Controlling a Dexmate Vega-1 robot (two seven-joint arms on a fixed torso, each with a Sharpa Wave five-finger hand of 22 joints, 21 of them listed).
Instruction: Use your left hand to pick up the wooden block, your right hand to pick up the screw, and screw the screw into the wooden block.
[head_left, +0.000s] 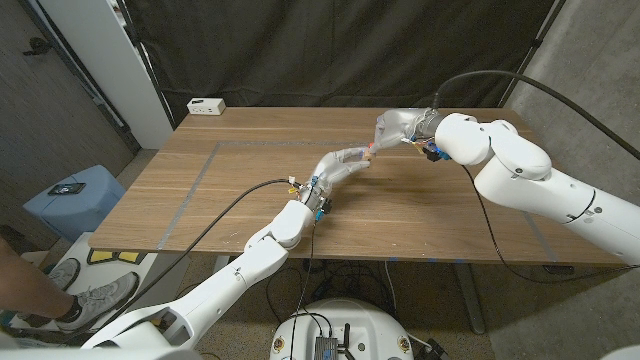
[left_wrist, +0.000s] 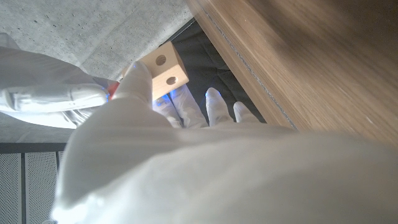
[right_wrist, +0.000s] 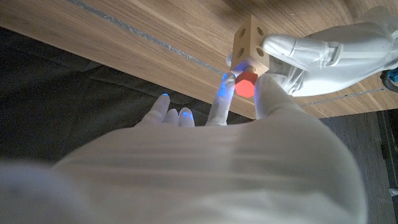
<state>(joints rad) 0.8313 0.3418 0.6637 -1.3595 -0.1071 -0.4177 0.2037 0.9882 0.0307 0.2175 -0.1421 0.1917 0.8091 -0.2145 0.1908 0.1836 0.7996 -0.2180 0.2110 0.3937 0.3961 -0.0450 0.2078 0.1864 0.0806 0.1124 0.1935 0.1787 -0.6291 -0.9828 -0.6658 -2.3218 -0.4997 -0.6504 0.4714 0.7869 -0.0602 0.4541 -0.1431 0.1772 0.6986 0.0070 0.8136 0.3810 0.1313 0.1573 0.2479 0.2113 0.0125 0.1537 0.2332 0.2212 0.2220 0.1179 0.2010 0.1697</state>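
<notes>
The head view looks down from above over the brown wooden table (head_left: 250, 190), while both wrist views, close in, share the pale holed wooden block (left_wrist: 165, 70).

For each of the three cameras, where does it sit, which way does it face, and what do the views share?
Head view: on the robot's head, looking down at the table; both arms show.
Left wrist view: on the left wrist, looking along the left robot hand holding the wooden block.
Right wrist view: on the right wrist, looking along the right robot hand closing on the red-headed screw.
Shared: the block, in both wrist views.
</notes>
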